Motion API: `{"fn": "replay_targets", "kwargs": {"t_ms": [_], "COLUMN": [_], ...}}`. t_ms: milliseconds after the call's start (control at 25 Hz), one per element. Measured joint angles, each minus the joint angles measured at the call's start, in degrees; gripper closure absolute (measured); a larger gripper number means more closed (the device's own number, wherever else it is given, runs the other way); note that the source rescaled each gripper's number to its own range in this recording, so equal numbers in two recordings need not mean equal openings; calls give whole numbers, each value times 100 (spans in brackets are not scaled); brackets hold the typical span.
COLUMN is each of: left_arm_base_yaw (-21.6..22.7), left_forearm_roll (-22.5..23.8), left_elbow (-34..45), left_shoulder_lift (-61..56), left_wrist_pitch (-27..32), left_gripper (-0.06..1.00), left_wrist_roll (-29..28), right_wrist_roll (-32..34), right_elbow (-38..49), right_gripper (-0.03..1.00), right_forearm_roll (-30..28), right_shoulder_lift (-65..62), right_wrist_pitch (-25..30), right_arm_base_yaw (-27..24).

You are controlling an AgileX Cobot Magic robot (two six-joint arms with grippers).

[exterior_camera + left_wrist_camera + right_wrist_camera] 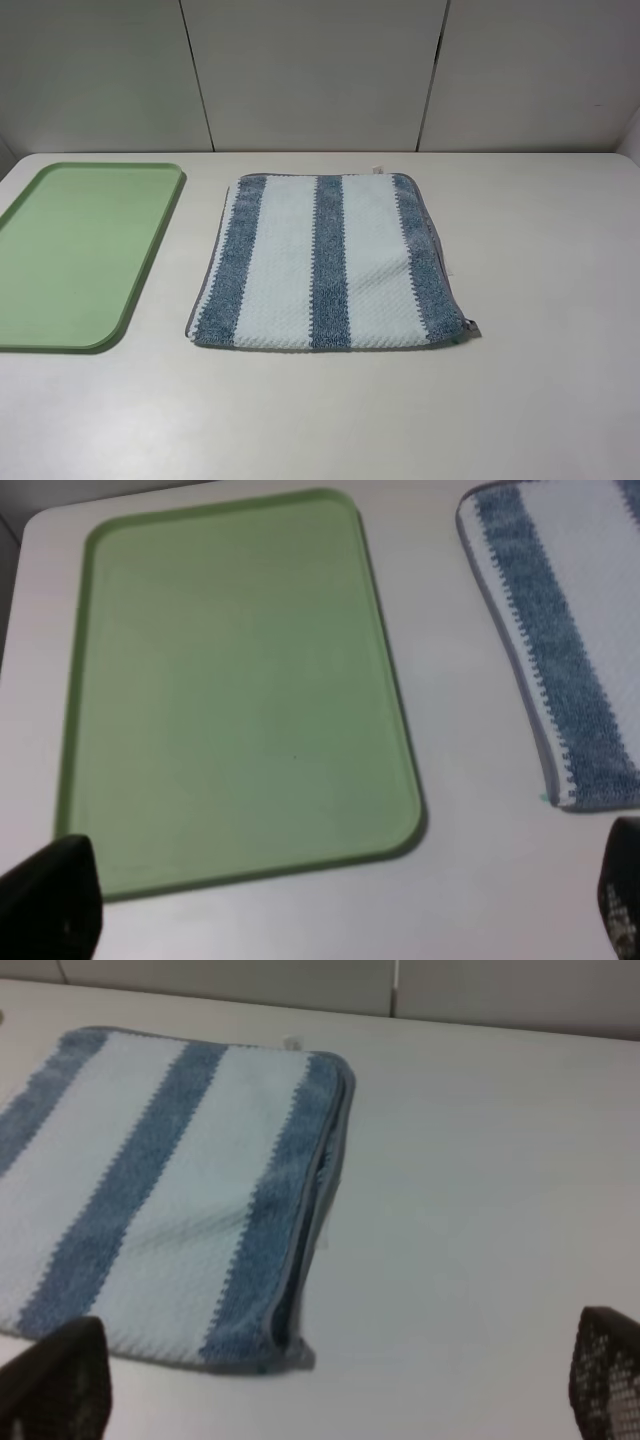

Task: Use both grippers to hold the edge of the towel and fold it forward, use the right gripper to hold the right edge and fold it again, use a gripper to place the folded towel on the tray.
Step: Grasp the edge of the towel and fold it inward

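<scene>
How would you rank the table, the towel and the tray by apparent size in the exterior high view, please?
1. table: clearly largest.
2. towel and tray: not ranked. The towel covers more of the picture, but the tray is cut off at the left edge.

table: white, matte | wall: pale panels, dark seams | light: even

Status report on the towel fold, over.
Left end effector and right end effector open, holding nothing. Towel flat on table, beside tray, not touching it. No obstruction seen.
</scene>
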Motion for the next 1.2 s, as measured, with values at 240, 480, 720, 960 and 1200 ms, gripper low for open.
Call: {"fn": "replay_targets", "kwargs": {"t_ms": [240,480,720,960,1200], "left_arm_base_yaw": [0,-477,-1736,-2596,-2959], "left_forearm_roll": [15,29,836,1245,644], "left_elbow": [-913,-1430,-1445,-1445,-1401], "left_shoulder_lift": [1394,2439,3114,3639,4018], "left_wrist_pitch": [-34,-201,-213,-217,-223], "left_gripper": [-5,-5,-5,-4,-3], "left_wrist_roll": [688,1152,1283,1240,2006], "right_wrist_roll": [-114,-804,-1137,-1248,-1687], "right_elbow": [-912,-1597,-2127,-2336,-2341], "right_gripper": [-3,-3,-3,-3,-3], "right_forearm_roll": [-200,-242,-277,-574,-617], "right_shoulder_lift": [1391,2745,3986,4748,5450], "right_wrist_pitch": [-183,-197,-154,-160,-136], "right_arm_base_yaw": [0,0,235,1250,2158]}}
